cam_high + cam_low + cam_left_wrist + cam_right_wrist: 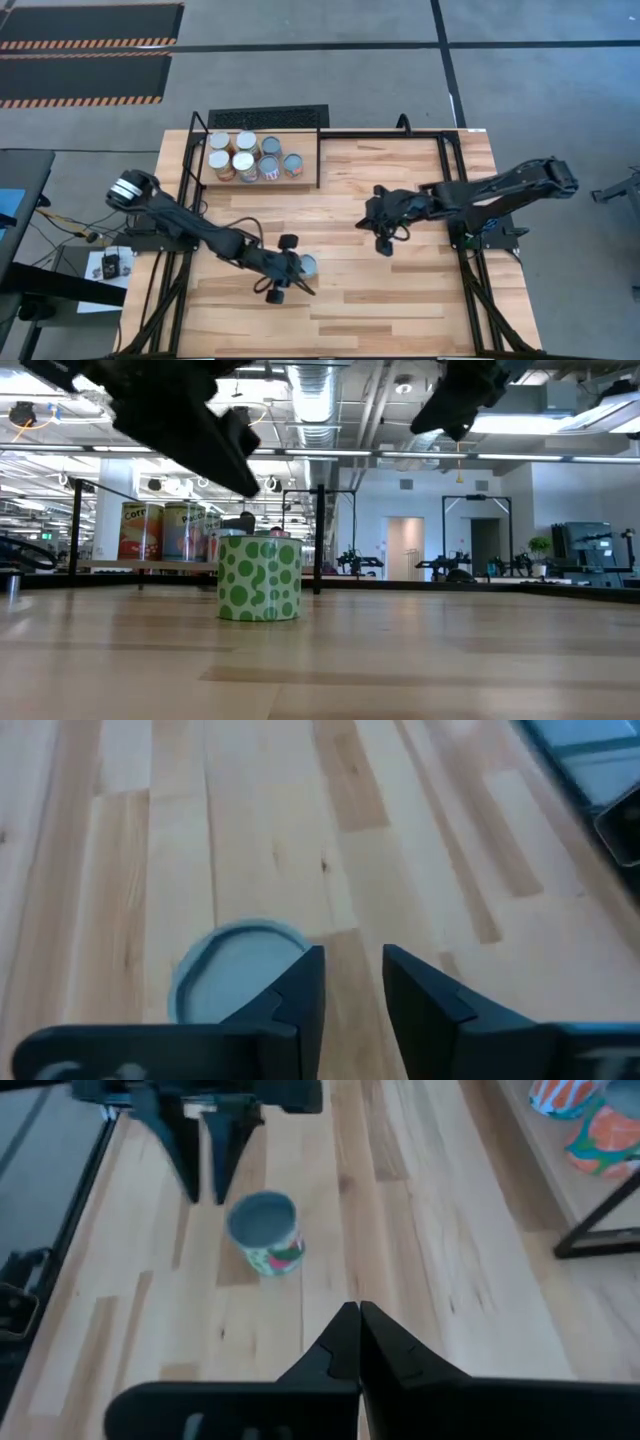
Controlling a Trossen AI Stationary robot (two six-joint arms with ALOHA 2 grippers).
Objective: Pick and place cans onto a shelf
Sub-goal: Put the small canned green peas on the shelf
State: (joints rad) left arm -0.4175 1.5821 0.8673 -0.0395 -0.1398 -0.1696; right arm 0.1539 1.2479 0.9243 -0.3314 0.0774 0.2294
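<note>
High view shows the left gripper just beside the lone green-dotted can, fingers narrowly parted and empty. Probably rigid, smooth and light, it suits a mid-wall grasp; the right gripper waits clenched.

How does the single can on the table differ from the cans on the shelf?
The single can stands alone on the bare tabletop, with the left gripper beside it; the cans on the shelf stand in a close group, far from both grippers. Its label is green-dotted; theirs show orange and red. All stand upright.
</note>
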